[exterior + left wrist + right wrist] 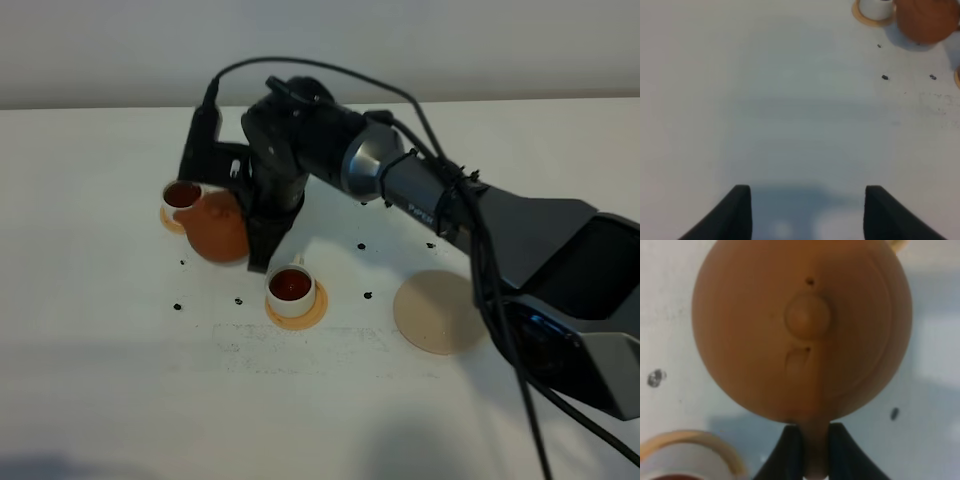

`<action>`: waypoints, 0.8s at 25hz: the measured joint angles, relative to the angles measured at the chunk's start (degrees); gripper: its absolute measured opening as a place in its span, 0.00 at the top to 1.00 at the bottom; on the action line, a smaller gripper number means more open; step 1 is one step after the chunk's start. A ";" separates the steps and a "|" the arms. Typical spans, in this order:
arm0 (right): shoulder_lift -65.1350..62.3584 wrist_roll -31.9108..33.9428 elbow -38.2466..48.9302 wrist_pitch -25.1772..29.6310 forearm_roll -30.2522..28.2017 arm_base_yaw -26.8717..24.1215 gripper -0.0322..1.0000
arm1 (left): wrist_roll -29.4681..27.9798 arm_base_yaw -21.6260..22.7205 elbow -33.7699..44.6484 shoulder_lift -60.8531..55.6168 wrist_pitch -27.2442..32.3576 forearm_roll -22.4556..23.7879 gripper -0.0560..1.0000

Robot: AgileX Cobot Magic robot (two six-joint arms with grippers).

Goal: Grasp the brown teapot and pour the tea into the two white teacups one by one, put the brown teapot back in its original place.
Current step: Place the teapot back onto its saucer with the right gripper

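1. Both cups look filled: far cup (pixel 182 196) and near cup (pixel 290 287) each show dark tea, each on an orange coaster. So you're likely at the end of the second pour, with return of the pot next.
2. Right gripper (pixel 812 450) is clamped tight on the teapot (pixel 218 228) by its handle; jaws pinch the loop in the wrist view. Pot hangs just beside the far cup, spout toward it, tilted.
3. Level the pot before moving off, so nothing dribbles on the table (pixel 100 350).
4. Lift clear of both cups; the near cup sits close under the arm, don't clip it.
5. Carry to the beige coaster (pixel 438 311), well apart to the right and bare. Set down centred, flat, then release.
6. Left gripper (pixel 807 210) is open, holding nothing, hovering over bare table well away from the pot; leave it parked.
7. Surface: white, matte, flat, with a few small dark specks and faint scuff marks near the cups. Plain pale wall behind; nothing else on the table.
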 joint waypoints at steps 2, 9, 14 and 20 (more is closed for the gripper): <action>-2.05 0.84 -0.11 0.01 0.22 -0.11 0.85 | 0.00 0.00 0.00 0.00 0.00 0.00 0.49; -6.36 1.48 -0.19 0.79 0.19 -0.74 0.85 | 0.00 0.00 0.00 0.00 0.00 0.00 0.49; -8.72 1.53 1.69 0.77 -0.48 -1.07 0.85 | 0.00 0.00 0.00 0.00 0.00 0.00 0.49; -15.16 1.53 11.34 -0.74 -2.32 -2.51 0.85 | 0.00 0.00 0.00 0.00 0.00 0.00 0.49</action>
